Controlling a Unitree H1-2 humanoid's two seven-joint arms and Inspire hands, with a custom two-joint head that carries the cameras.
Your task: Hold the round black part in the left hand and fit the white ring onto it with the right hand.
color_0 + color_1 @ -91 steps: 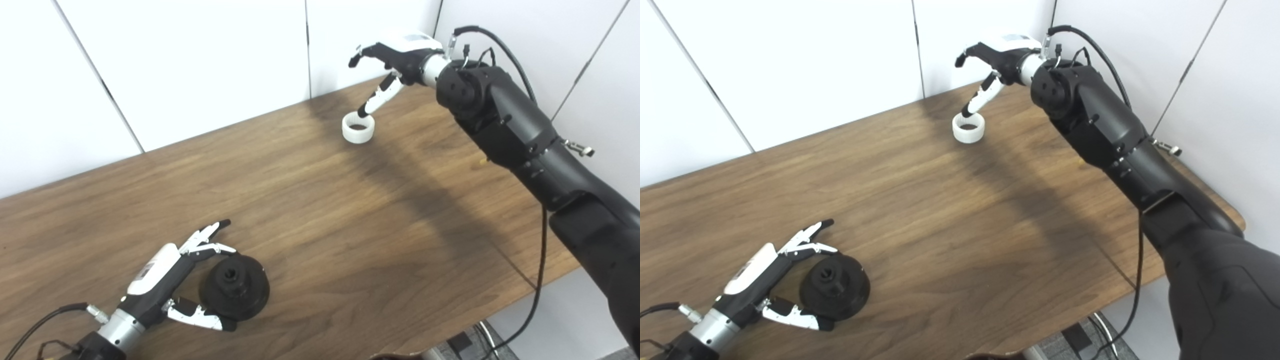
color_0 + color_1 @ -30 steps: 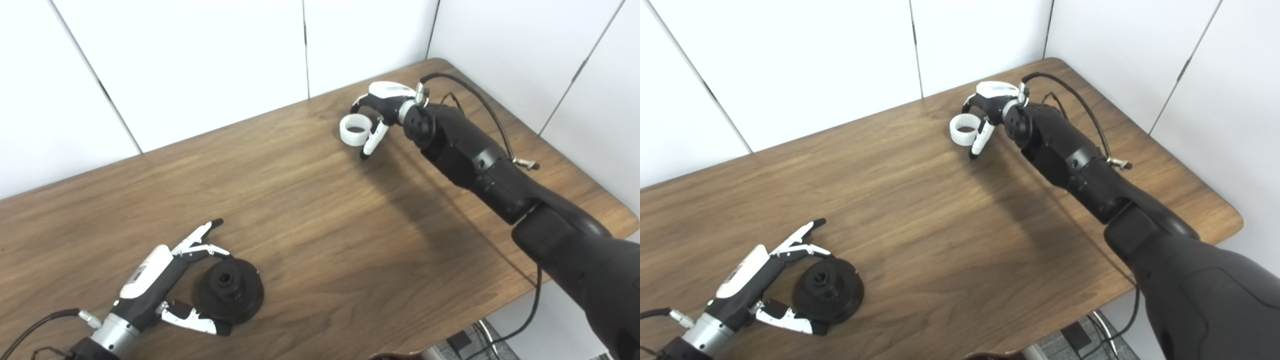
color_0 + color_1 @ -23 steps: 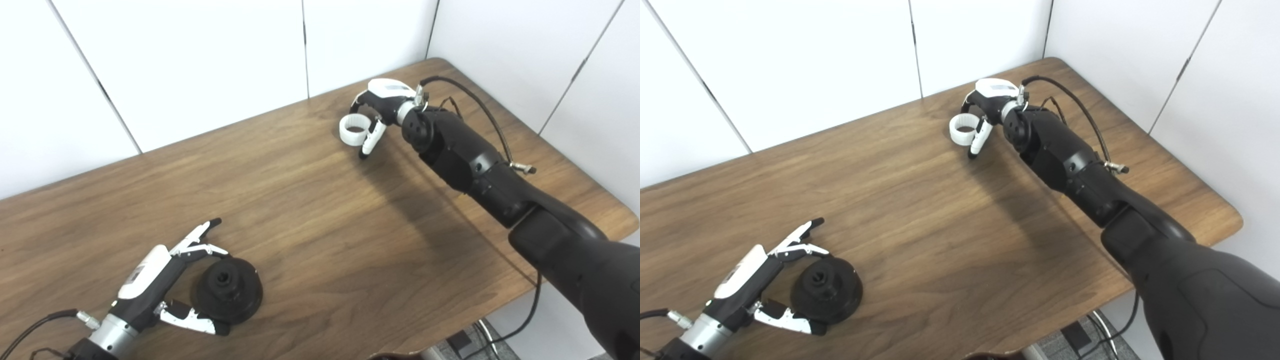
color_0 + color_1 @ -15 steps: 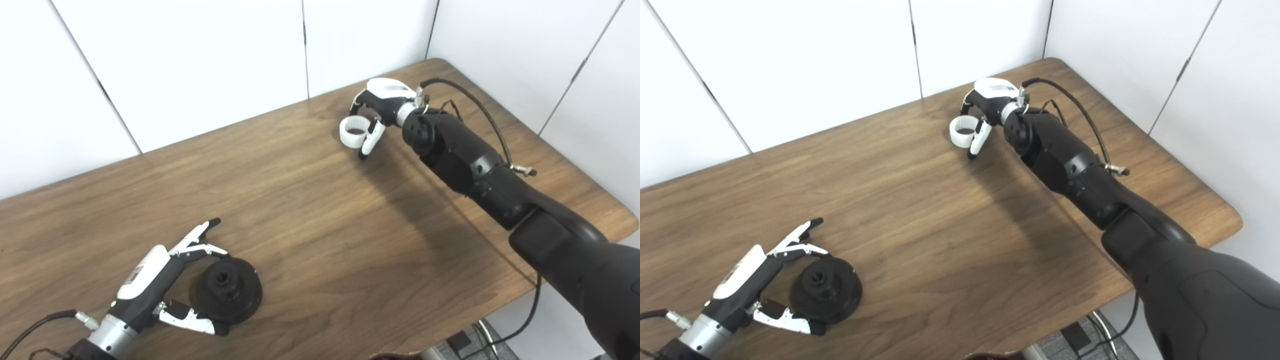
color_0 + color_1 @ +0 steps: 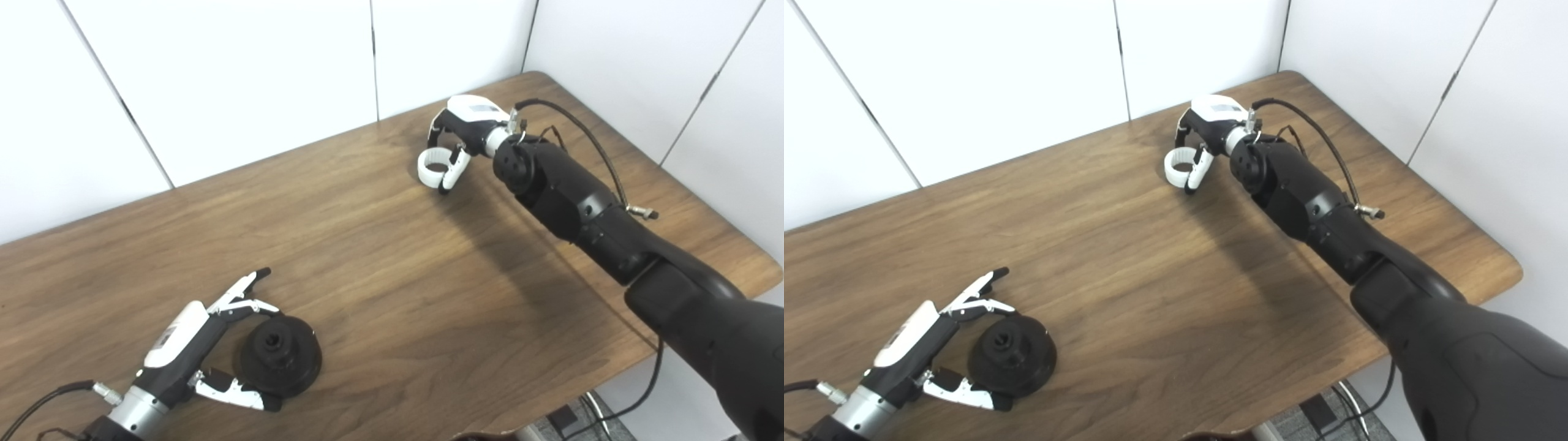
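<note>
At the far side of the brown wooden table (image 5: 380, 257), your right hand (image 5: 456, 138) had closed its fingers on the small white plastic ring (image 5: 430, 168) and tipped it up. Your left hand (image 5: 202, 343) stayed open beside the round black part (image 5: 280, 356), not yet gripping.

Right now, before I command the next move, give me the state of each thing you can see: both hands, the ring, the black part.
white ring: tilted, pinched in the right hand at the far side of the table.
right hand: shut on the white ring.
round black part: flat on the table, hub up, no ring on it.
left hand: open, fingers and thumb either side of the black part.
</note>
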